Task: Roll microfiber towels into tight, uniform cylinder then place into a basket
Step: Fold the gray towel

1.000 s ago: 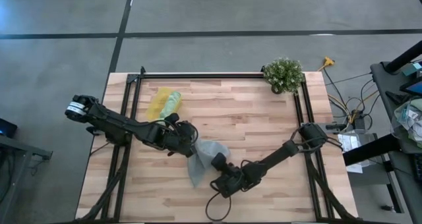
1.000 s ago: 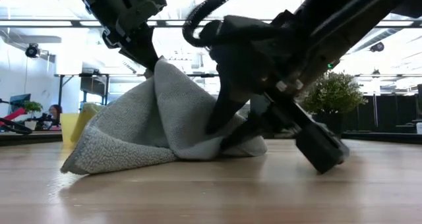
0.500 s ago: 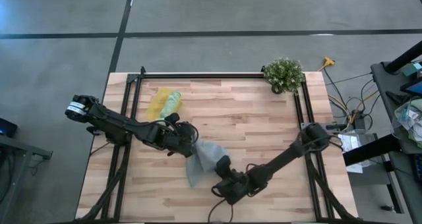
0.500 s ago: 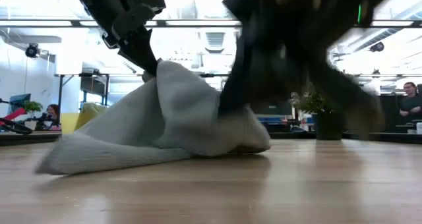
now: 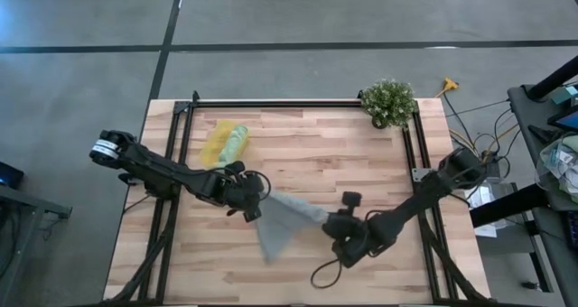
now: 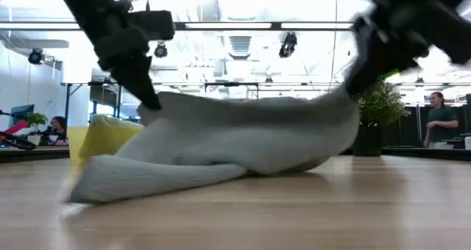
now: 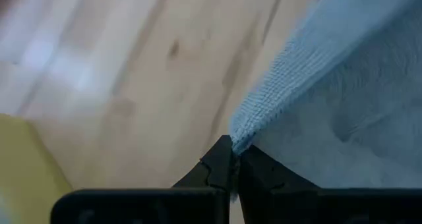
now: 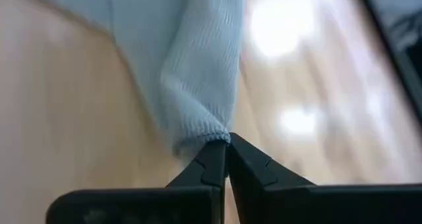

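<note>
Grey towel: unrolled, near the middle of the counter. Its upper edge is lifted and stretched between the two pincers; the rest hangs, and a loose tail trails on the wood toward the near left.
Left pincer: pressed together on the towel's left corner, the fingers pinching the hem, as its wrist view shows.
Right pincer: pressed together on the opposite corner, the cloth gathered to a point right at the fingertips.
Key relation: the held edge runs left to right between the pincers, dipping slightly toward the near side at the right end. In the low view the towel sags only a little between the grips. The body of the cloth lies on the near side of that line, so laying it flat looks like a matter of lowering both corners together while keeping the edge taut.
Nearer arm: neither; each holds one end.
Long axis: along the stretched edge, left to right.
Green towel: lies in the basket at the far left of the counter, looking rolled already.
Basket direction: far and left of the grey towel, closer to the left arm.
Plant: far right corner, well apart.
Risk: uneven lowering would probably bunch the trailing tail.
</note>
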`<state>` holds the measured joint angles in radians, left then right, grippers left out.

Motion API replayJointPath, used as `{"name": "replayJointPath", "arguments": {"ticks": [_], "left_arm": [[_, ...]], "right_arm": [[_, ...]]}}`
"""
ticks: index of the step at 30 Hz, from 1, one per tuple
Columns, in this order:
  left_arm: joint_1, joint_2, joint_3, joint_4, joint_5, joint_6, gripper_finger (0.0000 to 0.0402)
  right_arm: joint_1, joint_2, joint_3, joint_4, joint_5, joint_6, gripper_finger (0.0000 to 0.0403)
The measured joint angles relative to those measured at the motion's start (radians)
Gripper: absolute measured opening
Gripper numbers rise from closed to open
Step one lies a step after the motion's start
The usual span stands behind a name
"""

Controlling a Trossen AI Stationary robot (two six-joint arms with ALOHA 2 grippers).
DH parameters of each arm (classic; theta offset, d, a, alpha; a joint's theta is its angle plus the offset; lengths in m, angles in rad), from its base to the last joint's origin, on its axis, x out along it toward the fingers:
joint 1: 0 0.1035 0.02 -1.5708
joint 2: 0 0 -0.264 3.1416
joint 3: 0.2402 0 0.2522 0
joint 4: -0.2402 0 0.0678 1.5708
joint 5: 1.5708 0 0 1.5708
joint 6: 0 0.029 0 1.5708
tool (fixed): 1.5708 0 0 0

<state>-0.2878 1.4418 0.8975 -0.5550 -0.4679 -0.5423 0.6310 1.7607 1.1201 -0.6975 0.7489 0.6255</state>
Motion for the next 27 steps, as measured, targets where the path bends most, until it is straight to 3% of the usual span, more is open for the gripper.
{"name": "replayJointPath", "arguments": {"ticks": [4, 8, 16, 27], "left_arm": [[0.001, 0.007, -0.024, 0.035, 0.040, 0.000, 0.0000], [0.011, 0.017, -0.028, 0.079, 0.044, 0.028, 0.0000], [0.025, 0.047, -0.028, 0.188, 0.107, 0.087, 0.0000], [0.042, 0.062, -0.027, 0.188, 0.131, 0.088, 0.0000]], "right_arm": [[-0.003, 0.000, -0.148, 0.093, -0.056, 0.123, 0.0009], [-0.004, 0.016, -0.254, 0.249, -0.064, 0.142, 0.0009], [-0.003, 0.026, -0.329, 0.395, -0.065, 0.132, 0.0018], [-0.003, 0.026, -0.310, 0.399, -0.062, 0.005, 0.0136]]}}
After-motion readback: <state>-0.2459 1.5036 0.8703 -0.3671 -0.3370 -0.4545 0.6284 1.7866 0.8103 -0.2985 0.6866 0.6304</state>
